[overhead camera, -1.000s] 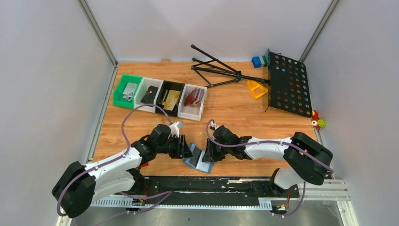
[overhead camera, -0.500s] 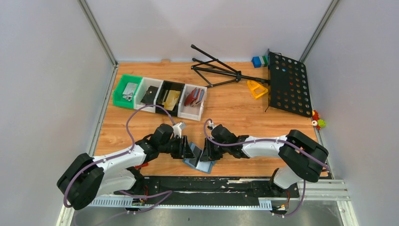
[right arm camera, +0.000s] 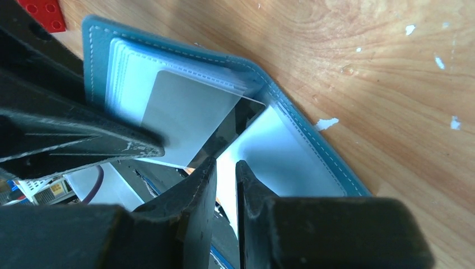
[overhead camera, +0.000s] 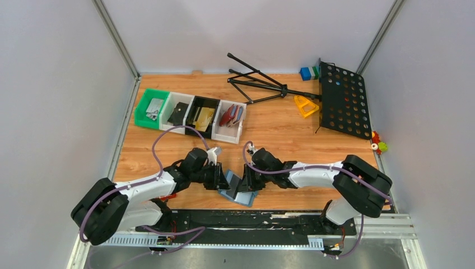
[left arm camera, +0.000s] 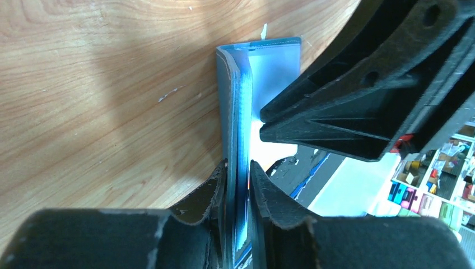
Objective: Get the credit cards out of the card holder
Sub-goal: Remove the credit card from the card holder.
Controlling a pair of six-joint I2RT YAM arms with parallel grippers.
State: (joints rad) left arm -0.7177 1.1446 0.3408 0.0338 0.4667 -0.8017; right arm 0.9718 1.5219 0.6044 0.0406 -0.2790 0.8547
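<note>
Left end effector (left arm camera: 238, 178) clamps one flap of the open card holder (overhead camera: 235, 195) and right end effector is slightly open over the other, a grey credit card (right arm camera: 185, 117) slotted inside.

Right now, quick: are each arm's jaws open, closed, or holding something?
Left gripper: jaws closed on one flap of the blue card holder.
Right gripper: jaws slightly open and empty, over its other flap.

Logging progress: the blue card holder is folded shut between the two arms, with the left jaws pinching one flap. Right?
Not shut: the right wrist view shows the card holder spread open, a grey card poking out of a slot. The left gripper does have its jaws pinching one flap.
</note>
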